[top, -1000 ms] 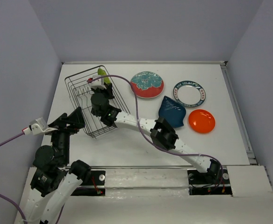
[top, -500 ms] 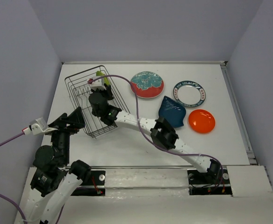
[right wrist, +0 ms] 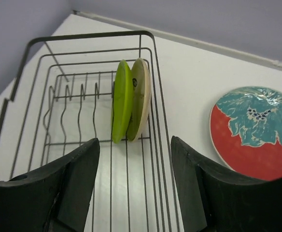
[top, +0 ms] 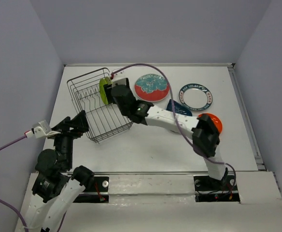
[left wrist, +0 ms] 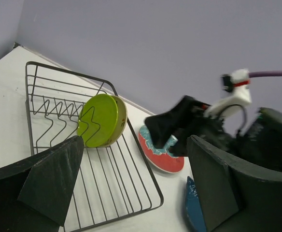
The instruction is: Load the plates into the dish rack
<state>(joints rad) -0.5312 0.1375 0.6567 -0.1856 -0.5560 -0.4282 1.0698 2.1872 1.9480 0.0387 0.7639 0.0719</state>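
Right wrist view: the right gripper [right wrist: 134,145] hangs open and empty over the rack [right wrist: 83,36]. The green plate [right wrist: 121,99] and beige plate [right wrist: 141,94] stand on edge at the rack's far end, touching. Right of the rack lie the red plate [right wrist: 254,130] (nearest), blue plate [left wrist: 191,210], dark-rimmed white plate [top: 195,96] and orange plate [top: 213,122]. The left gripper [left wrist: 136,145], also open, sits by the rack's near-left corner.

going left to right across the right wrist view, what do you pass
dish rack divider prongs → lime green plate → beige plate, leaning against the green one → red floral plate out on the table
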